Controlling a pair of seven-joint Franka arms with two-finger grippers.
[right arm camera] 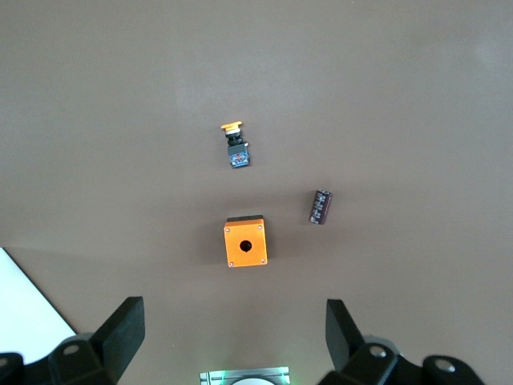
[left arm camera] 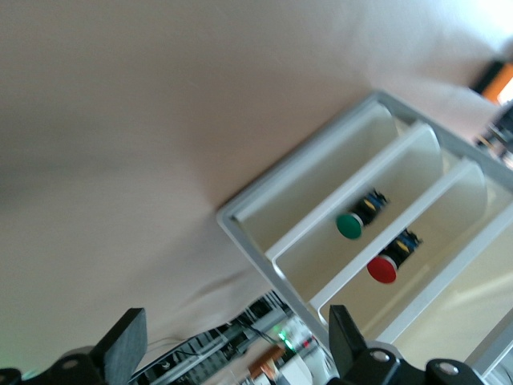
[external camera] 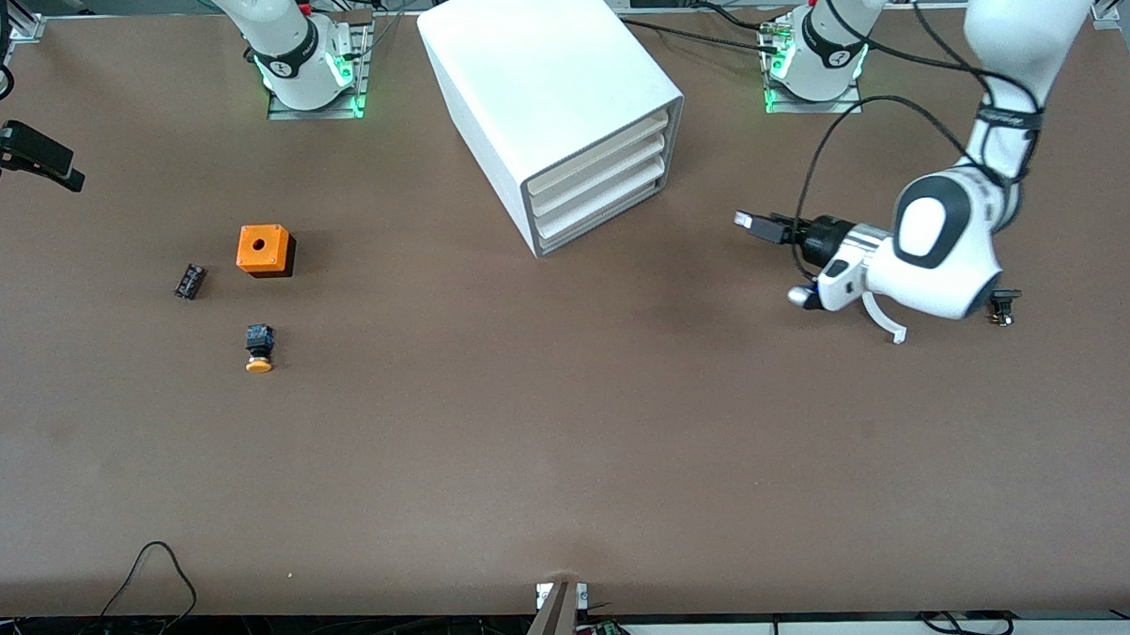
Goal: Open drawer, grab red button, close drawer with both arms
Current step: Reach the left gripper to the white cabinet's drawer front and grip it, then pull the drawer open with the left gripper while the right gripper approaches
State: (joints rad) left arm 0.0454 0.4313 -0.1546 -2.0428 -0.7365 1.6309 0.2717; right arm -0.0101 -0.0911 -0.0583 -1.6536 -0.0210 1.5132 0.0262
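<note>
left gripper: hangs low over the tabletop toward the left arm's end, pointed sideways at the cabinet front; fingers spread wide, nothing between them
cabinet: big white box, just ahead of the left gripper's tips with bare tabletop between, angled
drawers: four alike, stacked, all pushed in; the drawer holding the button is the one the left wrist view looks into, cannot tell which level that is in the front view
button: red cap, black body, lies inside a drawer compartment straight ahead of the left gripper
green-cap button: in the neighbouring compartment, one divider away from the red one
small black part: on the tabletop just beside the left arm's wrist, on the side away from the cabinet
right gripper: high over the right arm's end of the tabletop, fingers wide apart, empty, waiting
orange box: below the right gripper, hole facing up
yellow-cap button: lying on its side near the orange box
black component: beside the orange box, apart from it
</note>
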